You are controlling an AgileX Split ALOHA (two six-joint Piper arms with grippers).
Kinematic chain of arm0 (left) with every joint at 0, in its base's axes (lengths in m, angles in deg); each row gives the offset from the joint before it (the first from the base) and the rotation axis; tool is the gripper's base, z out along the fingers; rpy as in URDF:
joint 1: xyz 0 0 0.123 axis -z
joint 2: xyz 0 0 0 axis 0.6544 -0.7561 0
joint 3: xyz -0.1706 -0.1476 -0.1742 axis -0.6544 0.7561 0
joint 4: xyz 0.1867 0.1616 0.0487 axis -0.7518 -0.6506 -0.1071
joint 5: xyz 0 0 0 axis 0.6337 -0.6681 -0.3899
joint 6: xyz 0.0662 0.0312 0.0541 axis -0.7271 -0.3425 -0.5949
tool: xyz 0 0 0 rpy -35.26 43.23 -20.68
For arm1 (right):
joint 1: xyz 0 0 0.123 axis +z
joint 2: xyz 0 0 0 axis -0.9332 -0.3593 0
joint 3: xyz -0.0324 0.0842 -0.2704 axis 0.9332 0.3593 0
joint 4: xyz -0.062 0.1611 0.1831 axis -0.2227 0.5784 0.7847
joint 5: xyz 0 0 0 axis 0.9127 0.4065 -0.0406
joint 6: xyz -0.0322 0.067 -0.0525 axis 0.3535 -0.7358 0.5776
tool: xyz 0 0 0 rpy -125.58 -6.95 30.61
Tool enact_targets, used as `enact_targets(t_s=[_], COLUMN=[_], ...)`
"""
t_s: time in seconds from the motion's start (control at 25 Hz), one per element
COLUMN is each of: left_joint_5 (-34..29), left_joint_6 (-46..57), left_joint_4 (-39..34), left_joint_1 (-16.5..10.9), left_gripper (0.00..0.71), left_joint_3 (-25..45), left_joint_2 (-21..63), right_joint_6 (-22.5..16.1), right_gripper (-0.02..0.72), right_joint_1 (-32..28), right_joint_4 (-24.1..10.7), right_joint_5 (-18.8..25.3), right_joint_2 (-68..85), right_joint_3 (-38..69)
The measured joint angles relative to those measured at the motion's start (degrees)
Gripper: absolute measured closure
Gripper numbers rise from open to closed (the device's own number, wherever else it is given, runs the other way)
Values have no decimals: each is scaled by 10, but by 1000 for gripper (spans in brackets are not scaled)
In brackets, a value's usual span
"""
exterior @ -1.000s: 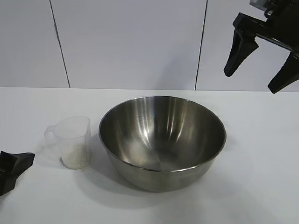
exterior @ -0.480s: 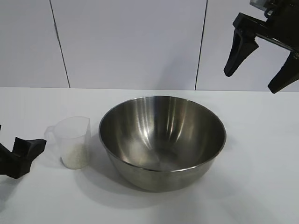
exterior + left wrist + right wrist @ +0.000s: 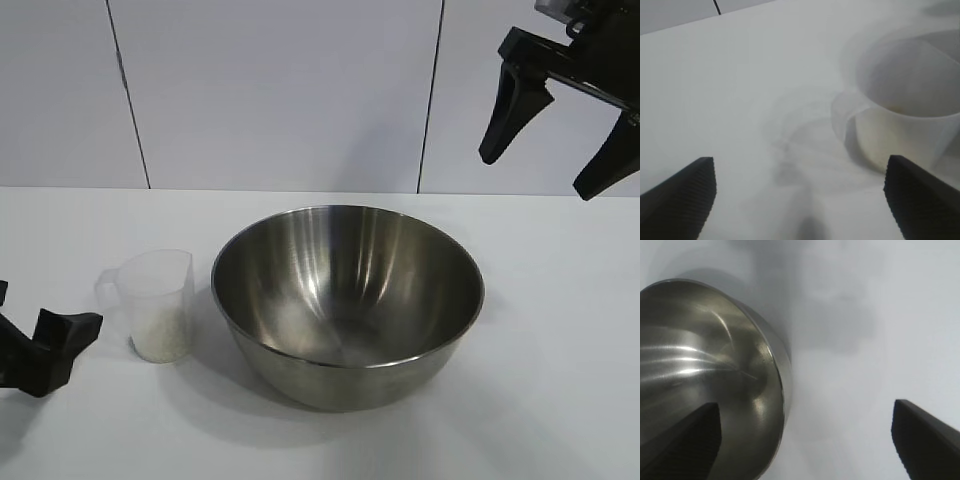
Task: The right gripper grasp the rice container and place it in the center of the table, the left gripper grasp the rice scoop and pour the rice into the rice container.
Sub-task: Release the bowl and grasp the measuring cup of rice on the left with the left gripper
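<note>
On my screen the rice container (image 3: 348, 305) stands upright near the middle of the tabletop (image 3: 560, 400), a big shiny steel bowl with a wide rim, and I see nothing inside it. Just beside it, at the left in the exterior view, stands the rice scoop (image 3: 157, 305), a small clear plastic cup, also upright and not touching the bowl; its handle points away from the bowl, toward my left gripper. The rice (image 3: 162, 338) lies as a low white heap in the bottom of this cup. My left gripper (image 3: 40, 350) is low at the left edge of the exterior view, close above the tabletop and near the scoop handle but apart from it. In the left wrist view its 2 fingers (image 3: 682, 200) stand wide apart, with the scoop in front of them, more toward one finger, and nothing is held between them. My right gripper (image 3: 560, 140) hangs high at the upper right of the exterior view, well above the tabletop and behind the right side of the bowl. Its 2 fingers are also spread wide and they hold nothing. In the right wrist view one finger is over the inside of the bowl, and the other finger (image 3: 925, 435) is over bare tabletop.
</note>
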Motion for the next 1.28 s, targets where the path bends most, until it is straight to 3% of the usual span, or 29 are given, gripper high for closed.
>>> enact_targets(t_s=[1.28], left_joint_5=[2], left_joint_6=[0], left_joint_4=[20], left_joint_1=[0], left_gripper=[56], left_joint_3=[-89], left_joint_2=[-67], right_joint_6=[0], right_gripper=[64], right_joint_1=[0], right_joint_4=[-1], right_joint_5=[-5], right_joint_2=[0], right_joint_3=[0])
